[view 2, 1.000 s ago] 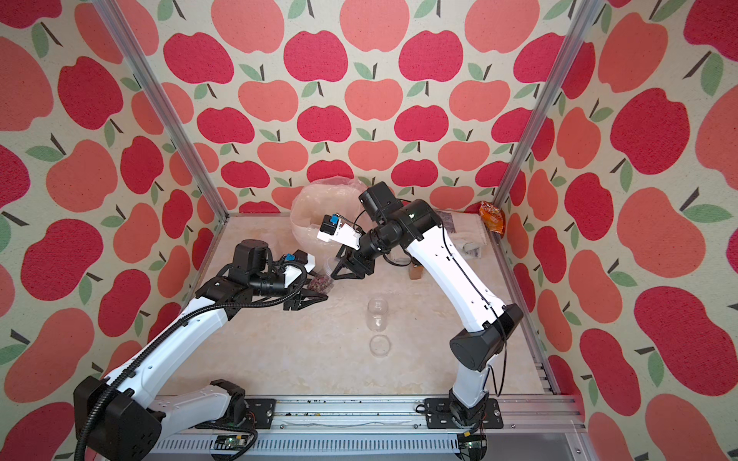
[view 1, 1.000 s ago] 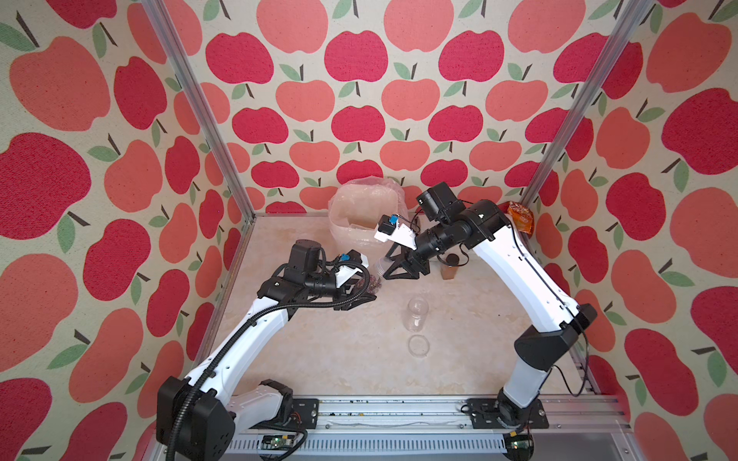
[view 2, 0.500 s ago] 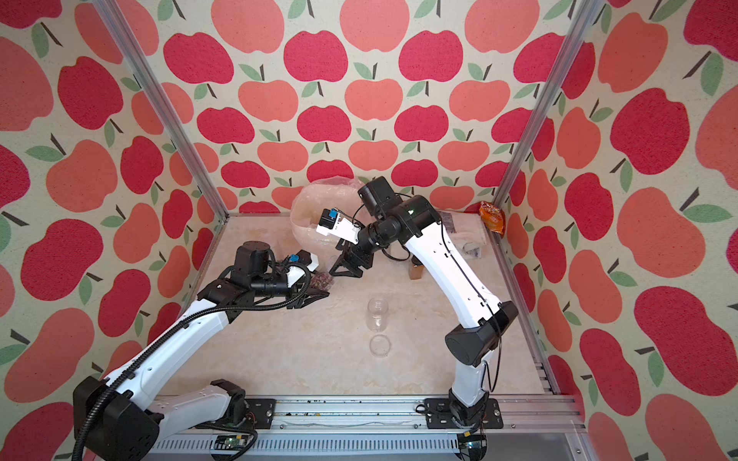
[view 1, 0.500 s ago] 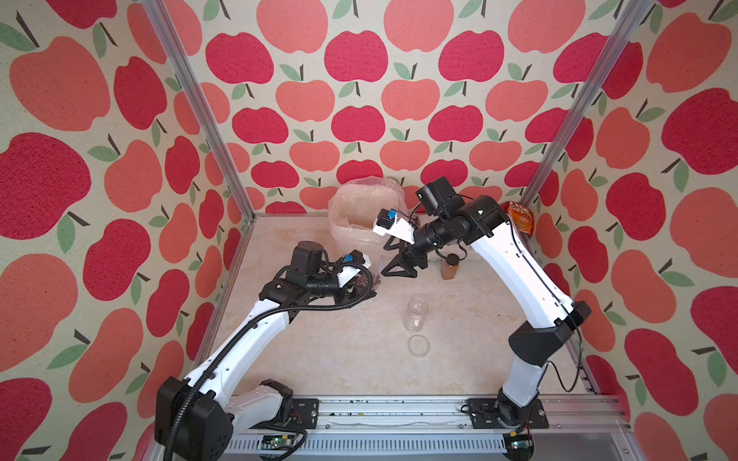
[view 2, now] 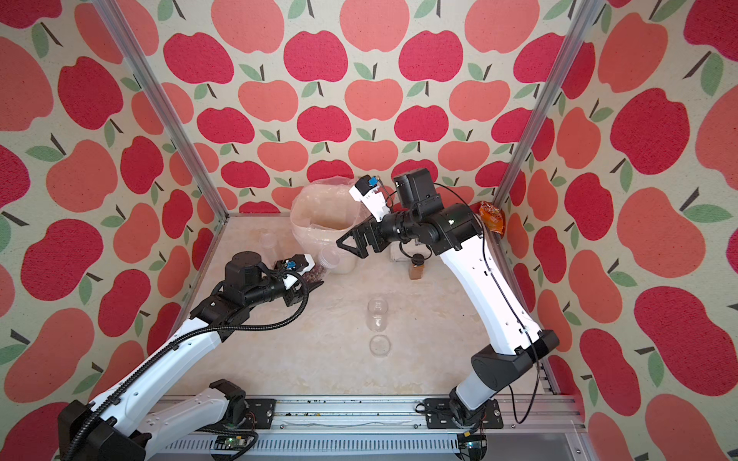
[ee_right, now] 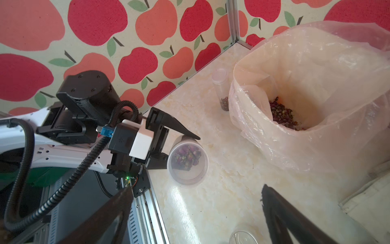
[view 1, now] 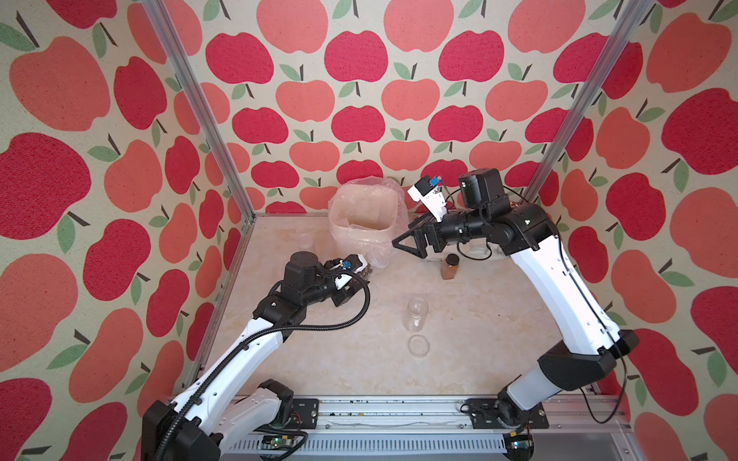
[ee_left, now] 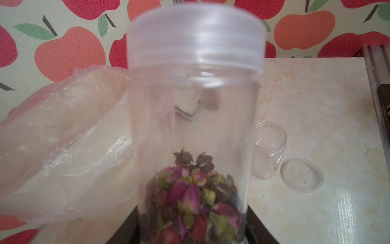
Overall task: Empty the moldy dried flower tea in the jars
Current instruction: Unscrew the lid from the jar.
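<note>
1. Just in front of the bag-lined white plastic bin (view 1: pixel 334 217), the left gripper (ee_right: pixel 178 150) is clamped on a small clear cylindrical jar (ee_right: pixel 187 162). The jar is lidded and tilted, with dark pink-brown dried flower tea (ee_left: pixel 190 194) at its base.
2. The right gripper (view 1: pixel 411 247) hangs beside the bin, jaws wide apart, holding nothing.
3. More tea (ee_right: pixel 282 115) lies in the bin, and a second lidded jar (ee_right: pixel 221 90) stands just beside it.
4. An open empty jar (view 1: pixel 417 315) and its round clear lid (view 1: pixel 418 345) sit mid-table.

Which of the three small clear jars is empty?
The lidless clear plastic jar mid-table, its round lid beside it. The gripped jar and the jar beside the bag-lined bin are capped, holding dried buds.
</note>
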Tool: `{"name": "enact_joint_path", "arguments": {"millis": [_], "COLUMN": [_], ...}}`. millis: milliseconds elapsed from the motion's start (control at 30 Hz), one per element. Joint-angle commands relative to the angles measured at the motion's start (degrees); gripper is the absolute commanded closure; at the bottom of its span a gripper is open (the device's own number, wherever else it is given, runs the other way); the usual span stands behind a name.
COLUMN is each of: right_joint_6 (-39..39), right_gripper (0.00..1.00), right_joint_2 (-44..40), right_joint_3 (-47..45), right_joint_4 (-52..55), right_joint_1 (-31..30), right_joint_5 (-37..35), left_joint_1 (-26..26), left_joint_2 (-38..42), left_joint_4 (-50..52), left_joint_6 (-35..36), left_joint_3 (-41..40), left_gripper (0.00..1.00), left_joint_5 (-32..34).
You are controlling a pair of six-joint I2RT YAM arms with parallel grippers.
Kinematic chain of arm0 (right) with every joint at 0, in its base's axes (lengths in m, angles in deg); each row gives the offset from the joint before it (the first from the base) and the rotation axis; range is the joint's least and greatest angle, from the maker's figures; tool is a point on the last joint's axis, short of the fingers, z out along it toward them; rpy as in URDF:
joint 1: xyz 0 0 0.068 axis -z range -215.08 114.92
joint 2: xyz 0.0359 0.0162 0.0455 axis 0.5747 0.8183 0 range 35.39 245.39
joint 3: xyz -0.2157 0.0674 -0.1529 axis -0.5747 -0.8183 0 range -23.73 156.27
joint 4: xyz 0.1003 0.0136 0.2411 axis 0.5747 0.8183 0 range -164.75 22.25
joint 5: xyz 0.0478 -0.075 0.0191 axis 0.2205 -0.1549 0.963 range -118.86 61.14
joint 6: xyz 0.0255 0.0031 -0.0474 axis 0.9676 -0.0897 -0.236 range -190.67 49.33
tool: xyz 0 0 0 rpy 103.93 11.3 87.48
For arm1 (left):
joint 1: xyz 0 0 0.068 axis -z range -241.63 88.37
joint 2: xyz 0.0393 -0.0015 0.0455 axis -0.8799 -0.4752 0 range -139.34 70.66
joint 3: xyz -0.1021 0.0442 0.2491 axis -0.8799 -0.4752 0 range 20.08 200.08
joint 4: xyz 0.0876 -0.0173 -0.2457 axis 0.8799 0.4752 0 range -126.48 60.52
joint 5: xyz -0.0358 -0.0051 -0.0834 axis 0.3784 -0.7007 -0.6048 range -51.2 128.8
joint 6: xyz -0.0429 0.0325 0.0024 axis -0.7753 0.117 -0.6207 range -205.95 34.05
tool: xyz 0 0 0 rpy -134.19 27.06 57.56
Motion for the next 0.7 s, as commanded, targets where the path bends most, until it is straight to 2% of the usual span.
{"name": "enact_joint_path", "arguments": {"millis": [0,400,600,667], "right_joint_6": [8.55,7.21,6.48,6.34], "right_gripper": [0.01,0.01,0.15,0.25], "right_joint_2": [1.16,9.88,12.97,13.38], "right_joint_3": [-1.23,2.84,5.07,5.06], "right_joint_4": [-0.35,5.85,7.58,7.75], "right_joint_1": [-0.41,-4.57,-5.63,-5.85], "right_joint_5": [2.04,1.49,2.55,2.58], "left_joint_1": [0.29,1.33,1.78,1.77], "left_joint_2": [0.7,-1.07,-1.16,-1.2], "left_joint_4": [-3.09,-3.27,-2.92,-2.83], "left_joint_6": [3.01,4.76,5.29,5.46], "left_joint_3": [-0.81,-0.11,-0.29,-0.37], "left_gripper": [0.93,0.93,0.93,0.93], "left_joint_5": [4.44,5.34,5.82,5.81]}}
